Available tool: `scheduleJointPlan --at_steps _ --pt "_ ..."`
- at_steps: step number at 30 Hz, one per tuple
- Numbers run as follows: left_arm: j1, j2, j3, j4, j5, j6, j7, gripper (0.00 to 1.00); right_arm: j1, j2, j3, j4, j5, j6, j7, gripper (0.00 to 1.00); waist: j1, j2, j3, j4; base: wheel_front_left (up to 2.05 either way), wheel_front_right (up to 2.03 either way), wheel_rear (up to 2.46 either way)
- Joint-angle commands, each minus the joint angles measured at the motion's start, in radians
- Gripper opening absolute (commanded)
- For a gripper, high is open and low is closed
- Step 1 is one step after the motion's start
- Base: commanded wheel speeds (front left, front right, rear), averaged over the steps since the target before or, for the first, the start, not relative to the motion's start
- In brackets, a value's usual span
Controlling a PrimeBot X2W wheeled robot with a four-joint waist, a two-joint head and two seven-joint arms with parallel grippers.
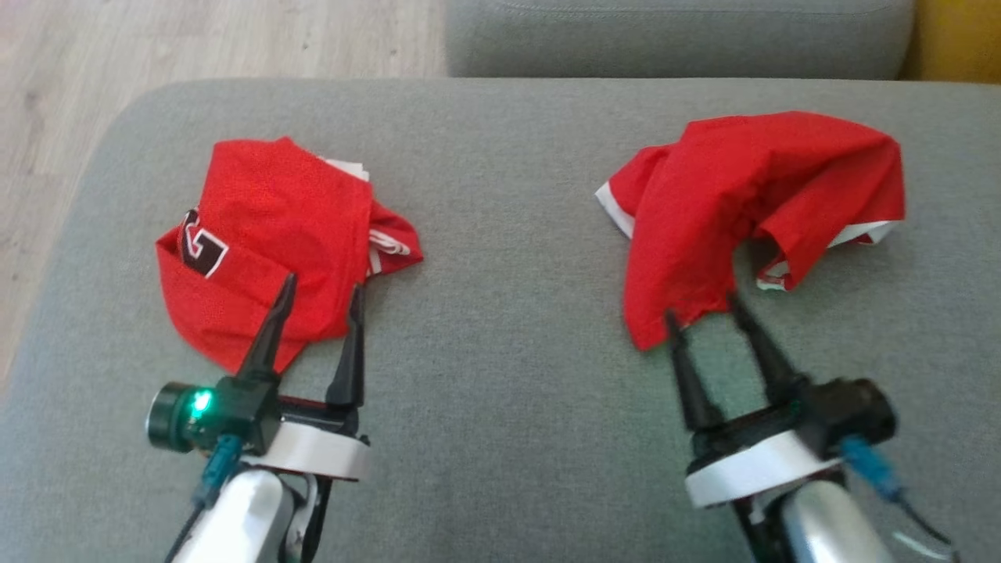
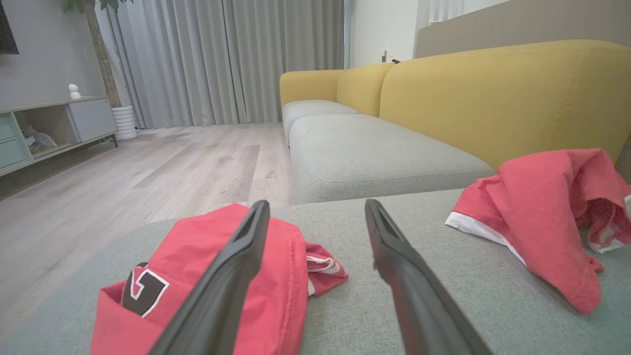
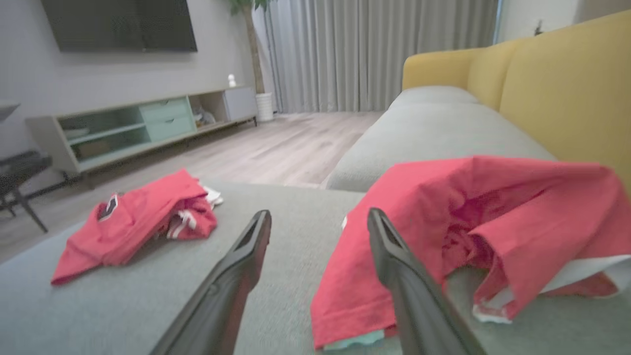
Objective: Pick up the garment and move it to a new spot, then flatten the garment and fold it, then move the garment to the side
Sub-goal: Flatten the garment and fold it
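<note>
My left claw (image 1: 324, 284) gapes wide and empty over the lettered garment (image 1: 266, 211), left of frame. My right claw (image 1: 700, 305), equally wide, meets the lower hem of the crumpled garment (image 1: 751, 172) at right, probably lining up a pickup.

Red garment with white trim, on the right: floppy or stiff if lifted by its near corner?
Likely floppy: the red garment lies in soft humps and folds, so it should drape and unfurl. Probably light: the cloth looks thin. It may drag on the coarse grey cushion.
</note>
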Motion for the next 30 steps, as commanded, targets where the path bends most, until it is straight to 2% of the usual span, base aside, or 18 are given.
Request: scheduleJointPlan --at_steps 1,4,10,13,22,23,24,25,26,30 --pt "-0.053 0.004 0.041 -0.028 0.018 -0.009 -0.005 1.0 -0.048 -0.003 0.039 0.002 -0.028 -0.001 -0.006 1.0 0.0001 -0.0001 0.01 0.008 0.0 0.0 0.0" --pt "-0.062 -0.011 0.05 -0.014 0.038 -0.028 -0.005 1.0 -0.091 -0.003 0.056 0.093 -0.127 -0.001 0.026 1.0 0.0001 -0.0001 0.026 0.02 0.0 0.0 0.0" --pt "-0.088 -0.044 0.069 0.024 0.066 -0.073 -0.005 1.0 -0.201 -0.003 0.047 0.255 -0.281 -0.001 0.177 1.0 0.0001 -0.0001 0.065 0.051 0.0 0.0 0.0" --pt "-0.098 -0.061 0.08 0.038 0.075 -0.087 -0.005 1.0 -0.23 -0.003 0.028 0.307 -0.312 -0.001 0.231 1.0 0.0001 -0.0001 0.077 0.063 0.0 0.0 0.0" --pt "-0.105 -0.089 0.118 0.057 0.1 -0.115 -0.005 1.0 -0.258 -0.003 -0.007 0.371 -0.353 -0.001 0.298 1.0 0.0001 -0.0001 0.093 0.07 0.0 0.0 0.0" --pt "-0.104 -0.091 0.124 0.059 0.103 -0.118 -0.005 1.0 -0.258 -0.003 -0.01 0.376 -0.354 -0.001 0.301 0.87 0.0001 -0.0001 0.092 0.068 0.0 0.0 0.0" --pt "-0.102 -0.094 0.128 0.061 0.106 -0.12 -0.005 1.0 -0.258 -0.003 -0.013 0.379 -0.352 -0.001 0.302 0.36 0.0001 -0.0001 0.091 0.065 0.0 0.0 0.0" --pt "-0.1 -0.096 0.134 0.064 0.109 -0.123 -0.005 1.0 -0.258 -0.003 -0.014 0.382 -0.351 -0.001 0.301 0.09 0.0001 -0.0001 0.088 0.06 0.0 0.0 0.0" --pt "-0.099 -0.099 0.138 0.067 0.111 -0.126 -0.005 1.0 -0.257 -0.003 -0.016 0.383 -0.35 -0.001 0.297 0.0 0.0001 -0.0001 0.086 0.056 0.0 0.0 0.0" --pt "-0.095 -0.107 0.158 0.075 0.118 -0.136 -0.005 1.0 -0.254 -0.003 -0.039 0.357 -0.322 -0.001 0.237 0.0 0.0001 -0.0001 0.067 0.034 0.0 0.0 0.0"
